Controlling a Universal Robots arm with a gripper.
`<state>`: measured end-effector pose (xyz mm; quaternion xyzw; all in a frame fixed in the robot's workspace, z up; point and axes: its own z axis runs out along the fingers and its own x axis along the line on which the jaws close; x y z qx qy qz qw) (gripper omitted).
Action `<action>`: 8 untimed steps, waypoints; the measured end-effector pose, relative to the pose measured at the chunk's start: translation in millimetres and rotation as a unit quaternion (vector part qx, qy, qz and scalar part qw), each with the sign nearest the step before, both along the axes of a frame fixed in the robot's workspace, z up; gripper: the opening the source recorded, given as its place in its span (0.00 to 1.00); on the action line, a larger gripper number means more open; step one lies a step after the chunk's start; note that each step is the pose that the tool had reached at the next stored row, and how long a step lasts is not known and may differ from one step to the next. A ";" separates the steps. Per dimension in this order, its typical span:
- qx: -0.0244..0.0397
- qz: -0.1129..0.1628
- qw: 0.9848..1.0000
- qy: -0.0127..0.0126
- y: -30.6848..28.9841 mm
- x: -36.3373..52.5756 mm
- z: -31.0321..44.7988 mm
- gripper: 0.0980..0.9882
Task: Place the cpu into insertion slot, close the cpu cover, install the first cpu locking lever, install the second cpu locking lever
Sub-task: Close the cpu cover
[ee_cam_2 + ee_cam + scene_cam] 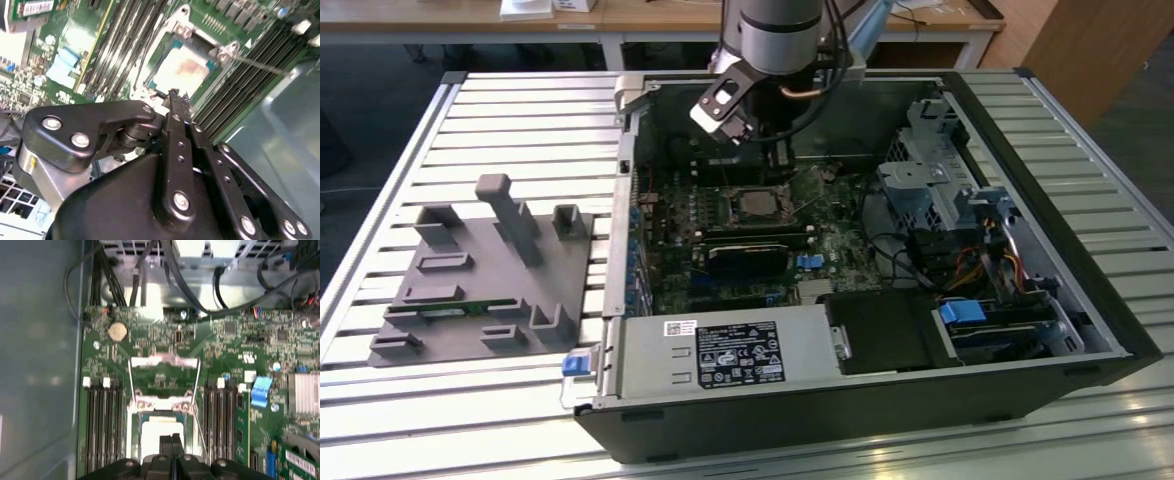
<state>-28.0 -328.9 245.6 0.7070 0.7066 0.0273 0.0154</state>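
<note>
**Hovering at the socket with the cpu seated and the cover up**

In the exterior view the gripper hangs inside the open computer case, just above the far edge of the insertion slot. The cpu lies flat in that slot as a dull grey square, with green board all round it.

In the second wrist view the two fingers are pressed together along their length, with no gap and nothing between them. Their tip sits at the rim of the slot, just beside the cpu. Whether it touches the rim I cannot tell. The chip's pale silvery-beige face is fully bare, with a faint warm smudge and a thin teal border showing at its edges. A locking lever runs off from one corner as a thin wire.

In the first wrist view the cpu cover appears swung back past its hinge. It is a silver frame with board showing through its cut-out, and it is well off the chip.

By my reading, placing is done and closing the cover is the step in hand. That step calls for a push on the frame's free edge, without scraping the exposed chip face or snagging the lever wires.
</note>
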 end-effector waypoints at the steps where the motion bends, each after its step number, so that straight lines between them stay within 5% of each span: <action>1: 0.000 0.000 1.000 0.000 0.0 3.5 0.0 0.01; 8: 0.001 0.000 1.000 0.000 0.0 10.2 7.3 0.01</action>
